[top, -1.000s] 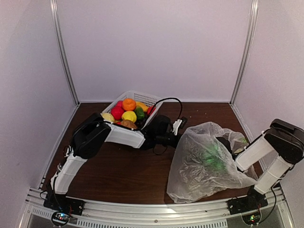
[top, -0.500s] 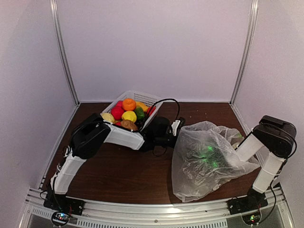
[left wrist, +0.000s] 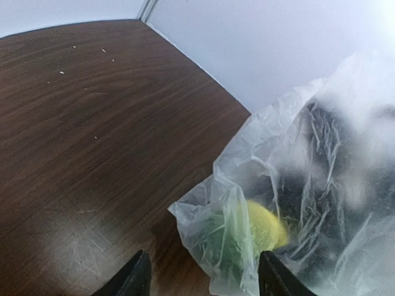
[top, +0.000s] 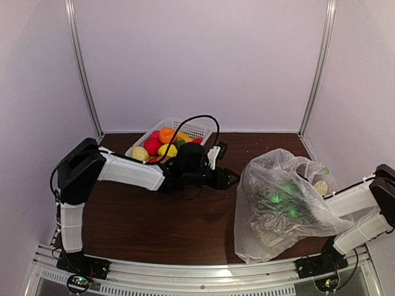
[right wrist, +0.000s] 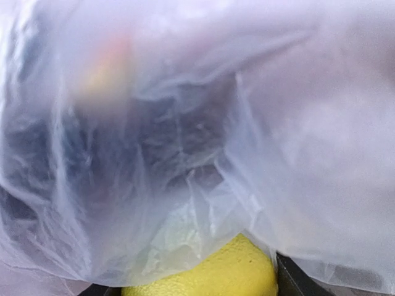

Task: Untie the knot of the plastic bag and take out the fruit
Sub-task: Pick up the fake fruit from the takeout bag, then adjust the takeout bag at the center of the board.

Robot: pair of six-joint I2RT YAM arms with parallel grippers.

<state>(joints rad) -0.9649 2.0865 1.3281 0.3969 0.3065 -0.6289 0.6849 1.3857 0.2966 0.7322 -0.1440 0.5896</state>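
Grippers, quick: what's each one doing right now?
Left gripper: open, holding nothing, just short of the plastic bag.
Right gripper: inside the bag, looks closed on a yellow fruit.

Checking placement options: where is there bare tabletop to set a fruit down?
Widest: bare table between the left arm, the plastic bag and the near rail. Smaller strip behind the bag, right of the basket. Crowded: basket corner, bag side.
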